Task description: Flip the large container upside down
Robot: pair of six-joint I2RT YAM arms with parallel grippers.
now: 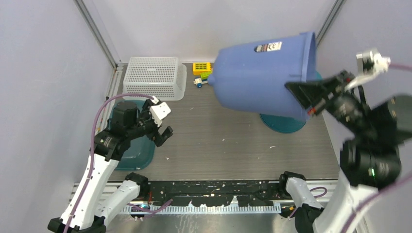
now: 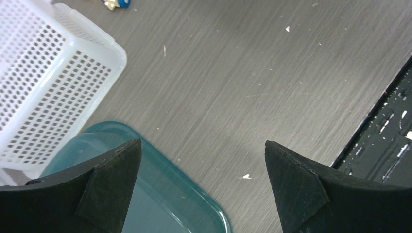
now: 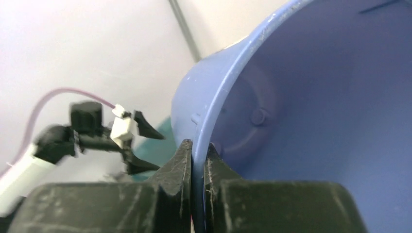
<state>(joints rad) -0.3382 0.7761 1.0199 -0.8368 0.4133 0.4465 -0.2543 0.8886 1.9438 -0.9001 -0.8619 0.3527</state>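
The large container is a blue plastic bucket [image 1: 257,73]. It hangs tilted on its side above the table, bottom toward the left and mouth toward the right. My right gripper [image 1: 303,94] is shut on its rim, one finger inside and one outside, as the right wrist view [image 3: 198,151] shows along with the bucket's inside [image 3: 316,97]. My left gripper [image 1: 163,130] is open and empty, low over the table's left side, above the edge of a teal tray [image 2: 160,194].
A white perforated basket [image 1: 153,76] stands at the back left. A teal tray [image 1: 138,150] lies under the left arm. A round teal lid [image 1: 284,124] lies under the bucket. Small toy bricks [image 1: 202,73] sit at the back. A black strip [image 1: 218,187] runs along the near edge.
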